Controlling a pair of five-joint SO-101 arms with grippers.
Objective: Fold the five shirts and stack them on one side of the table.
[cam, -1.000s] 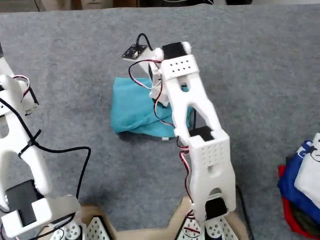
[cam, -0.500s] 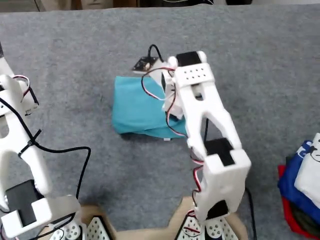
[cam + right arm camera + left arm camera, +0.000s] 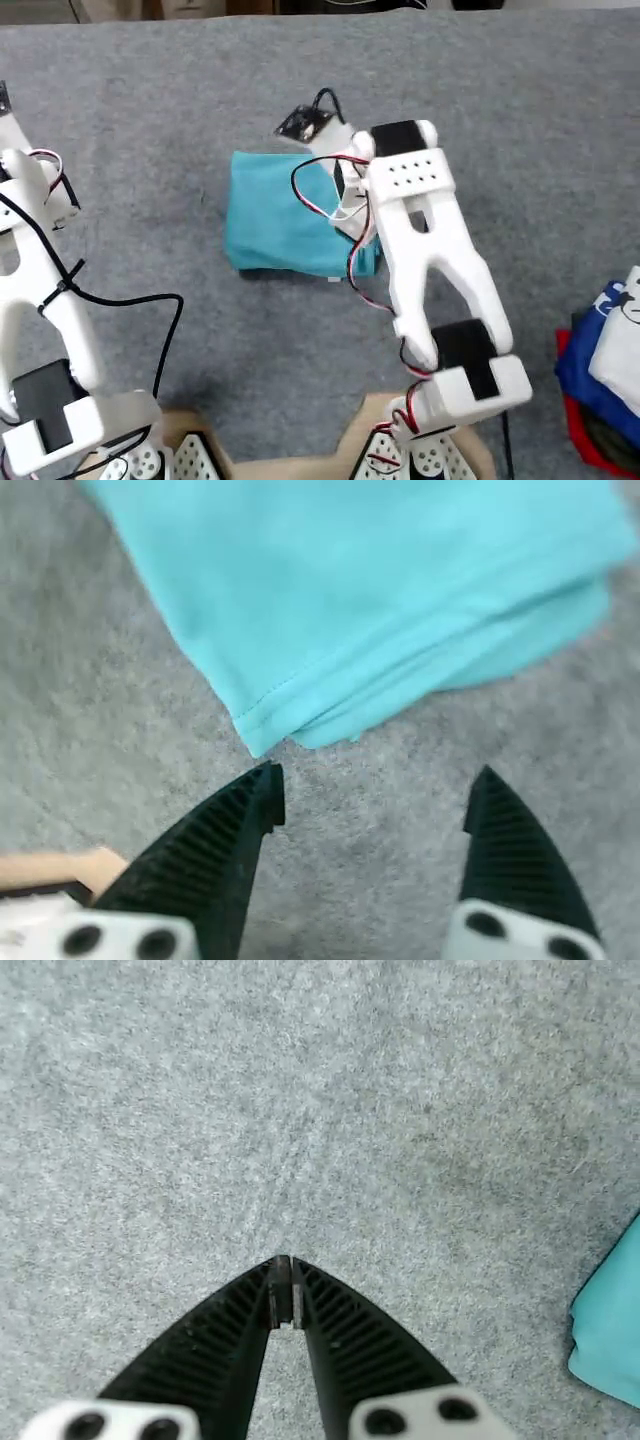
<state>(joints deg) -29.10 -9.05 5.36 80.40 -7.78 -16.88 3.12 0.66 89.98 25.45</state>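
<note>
Grey felt-covered table (image 3: 520, 120), brown wooden strip (image 3: 120, 8) beyond far edge, tan board (image 3: 365, 415) at near edge

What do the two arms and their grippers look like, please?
The left arm and right arm are white plastic with black motors and black, red and white cables. The left gripper and right gripper have black ribbed fingers.
</note>
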